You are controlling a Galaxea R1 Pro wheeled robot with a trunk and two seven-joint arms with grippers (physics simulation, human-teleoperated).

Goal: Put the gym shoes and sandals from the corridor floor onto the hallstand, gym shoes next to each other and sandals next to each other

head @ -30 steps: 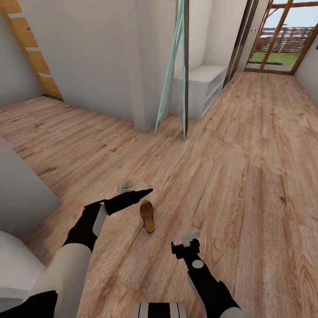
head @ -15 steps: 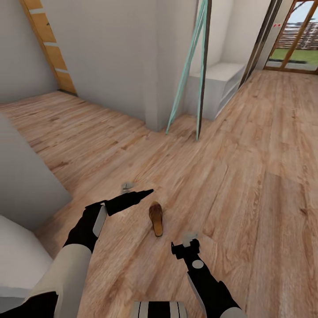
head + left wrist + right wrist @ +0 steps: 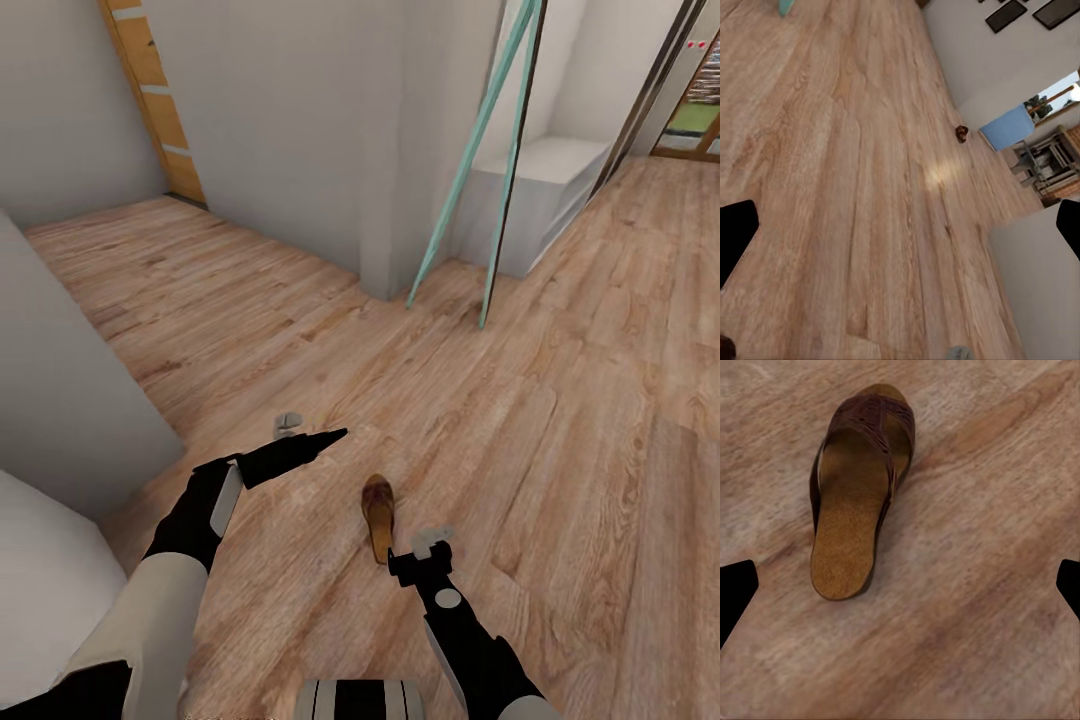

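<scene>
- Head view looked down over both arms onto the corridor floor, a light wood-grain plank surface with knots.
- One brown sandal lay flat on the planks between the two arms, toe end pointing away from the robot, heel end close to the right gripper.
- Right arm reached forward and low, its black forearm rising from the bottom edge of the head view, the wrist bent so the gripper pointed down at the floor just beside the sandal's heel.
- Right wrist view showed the sandal from above: tan insole, dark reddish-brown strap across the toe, resting on the wood. The two black fingertips sat at opposite edges of that picture, spread wide, with nothing between them; the sandal lay ahead of them and clear of both.
- Left arm was raised higher, elbow bent, white upper arm and black forearm angled across toward the middle; the left gripper pointed forward and to the right, above the floor and apart from the sandal.
- Left wrist view showed its dark fingertips at the far edges, held wide apart and empty, over bare planks.
- Farther along the corridor stood a pale bench with open tiers, next to a tilted teal-edged panel.
</scene>
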